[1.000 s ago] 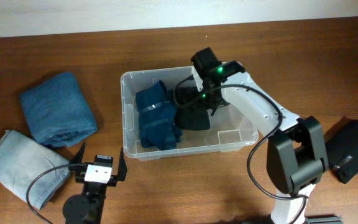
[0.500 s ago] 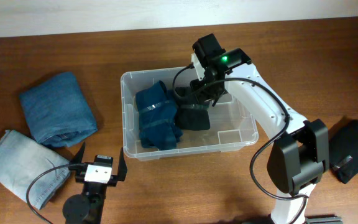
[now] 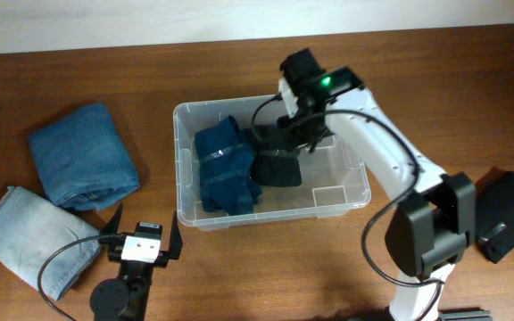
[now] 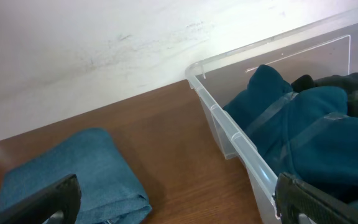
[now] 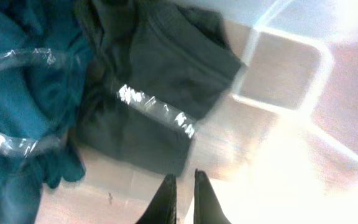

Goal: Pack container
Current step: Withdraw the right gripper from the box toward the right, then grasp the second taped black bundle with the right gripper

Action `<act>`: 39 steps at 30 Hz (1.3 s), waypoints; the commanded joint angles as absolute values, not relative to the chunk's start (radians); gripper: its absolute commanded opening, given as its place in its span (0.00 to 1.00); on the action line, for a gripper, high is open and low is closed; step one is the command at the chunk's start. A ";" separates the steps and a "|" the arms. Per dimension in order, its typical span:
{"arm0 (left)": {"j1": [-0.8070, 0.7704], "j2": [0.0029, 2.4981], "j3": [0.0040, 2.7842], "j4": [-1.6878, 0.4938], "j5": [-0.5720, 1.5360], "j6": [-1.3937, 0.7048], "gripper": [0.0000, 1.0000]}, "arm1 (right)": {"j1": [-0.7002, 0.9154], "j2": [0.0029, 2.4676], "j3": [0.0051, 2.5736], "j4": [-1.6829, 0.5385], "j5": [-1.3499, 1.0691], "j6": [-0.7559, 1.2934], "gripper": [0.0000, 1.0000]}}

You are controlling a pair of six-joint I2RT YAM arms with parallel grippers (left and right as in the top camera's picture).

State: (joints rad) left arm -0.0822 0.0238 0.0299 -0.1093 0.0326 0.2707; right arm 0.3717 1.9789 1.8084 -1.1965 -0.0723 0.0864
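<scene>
The clear container (image 3: 182,160) sits mid-table with a folded teal garment (image 3: 224,169) on its left side and a black garment (image 3: 277,168) beside it. A moulded rectangular ridge (image 3: 328,194) shows on its bare floor to the right. My right gripper (image 3: 302,134) hovers over the bin's back right, shut and empty. In the right wrist view its tips (image 5: 183,180) hang above the bin floor, just off the black garment (image 5: 154,81). My left gripper (image 3: 144,230) stands open near the front edge. In the left wrist view it (image 4: 176,202) faces the container's rim (image 4: 229,130).
A folded blue denim piece (image 3: 83,156) and a lighter denim piece (image 3: 34,236) lie left of the bin. The blue denim (image 4: 67,174) also shows in the left wrist view. Another black garment (image 3: 507,214) lies at the far right.
My right gripper has shut and lifted off the black garment, which stays in the bin. The left arm has not moved.
</scene>
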 commanded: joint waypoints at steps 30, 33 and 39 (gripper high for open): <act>-0.086 0.019 0.022 -0.107 0.029 0.289 0.99 | -0.943 1.792 1.881 -1.467 -0.047 0.200 0.29; -0.086 0.019 0.022 -0.106 0.029 0.289 0.99 | -0.971 1.792 1.804 -1.408 -0.047 0.200 0.52; -0.086 0.019 0.022 -0.106 0.029 0.289 1.00 | -1.017 1.792 1.582 -1.253 -0.047 0.199 0.99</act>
